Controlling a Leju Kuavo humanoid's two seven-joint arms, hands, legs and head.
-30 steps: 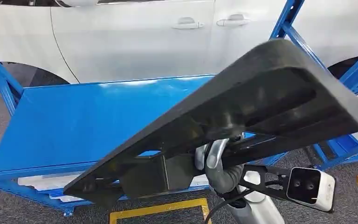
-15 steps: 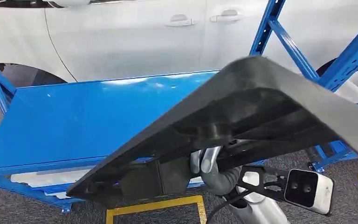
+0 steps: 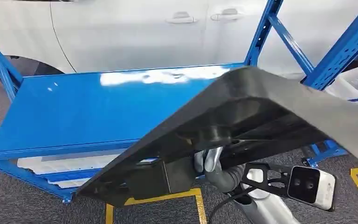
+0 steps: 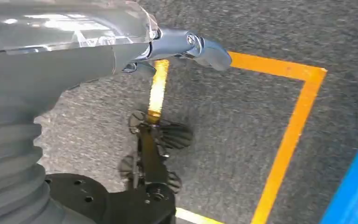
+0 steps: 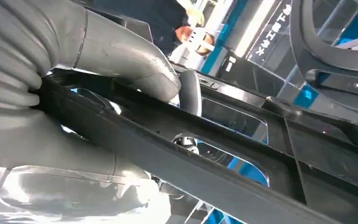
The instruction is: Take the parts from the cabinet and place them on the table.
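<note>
A large black plastic panel [image 3: 261,112] slants across the head view, its ribbed underside towards me. My right hand [image 3: 212,165] grips it from below near its middle. In the right wrist view the thumb and fingers [image 5: 121,51] wrap round one of the panel's black ribs [image 5: 177,154]. The blue cabinet shelf [image 3: 74,107] lies bare behind and left of the panel. My left hand [image 4: 74,60] hangs over the grey floor, holding nothing, with one finger stretched out.
A white car [image 3: 121,32] stands behind the cabinet. Blue uprights [image 3: 261,32] rise at the right. White parts [image 3: 60,163] lie on the lower shelf. Yellow tape [image 3: 168,198] marks the grey floor in front. A person in dark clothes [image 5: 186,32] stands beyond the panel.
The whole picture has shifted, so the camera moved. The panel stays in my right hand and sits a little lower and further left in the view.
</note>
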